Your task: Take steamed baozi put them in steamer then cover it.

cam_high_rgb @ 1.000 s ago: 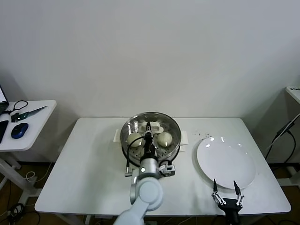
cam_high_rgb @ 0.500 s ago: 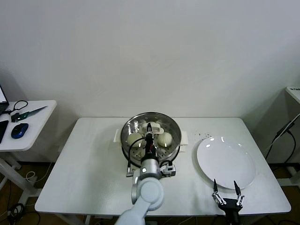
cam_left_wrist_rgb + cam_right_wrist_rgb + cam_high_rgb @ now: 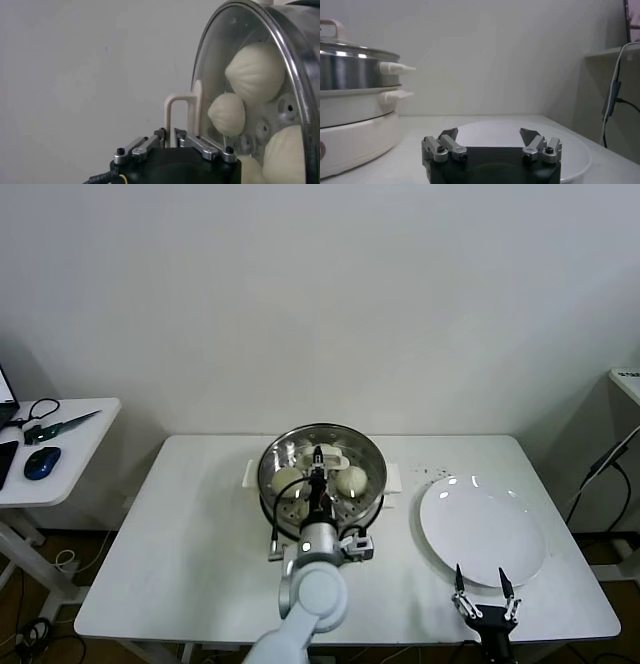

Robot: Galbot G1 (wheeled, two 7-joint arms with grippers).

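Four steamed baozi [image 3: 255, 71] lay inside the steamer [image 3: 321, 475] mid-table, under the cover [image 3: 235, 60], which sat flat, its handle [image 3: 181, 119] upright. Reaching from above, the left gripper [image 3: 169, 135] straddled that handle, fingers now slightly parted rather than clamped as before. Near the plate [image 3: 483, 529], the right gripper [image 3: 482, 587] waited, fingers spread wide.

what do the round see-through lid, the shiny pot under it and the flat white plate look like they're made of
Round clear lid: likely glass, since the buns show through, with a polished metal rim and a matte cream handle, probably plastic.
Shiny round pot: polished steel by its mirror-like reflections, on a cream base that looks like plastic.
Flat white plate: glossy with highlights, ceramic or melamine.
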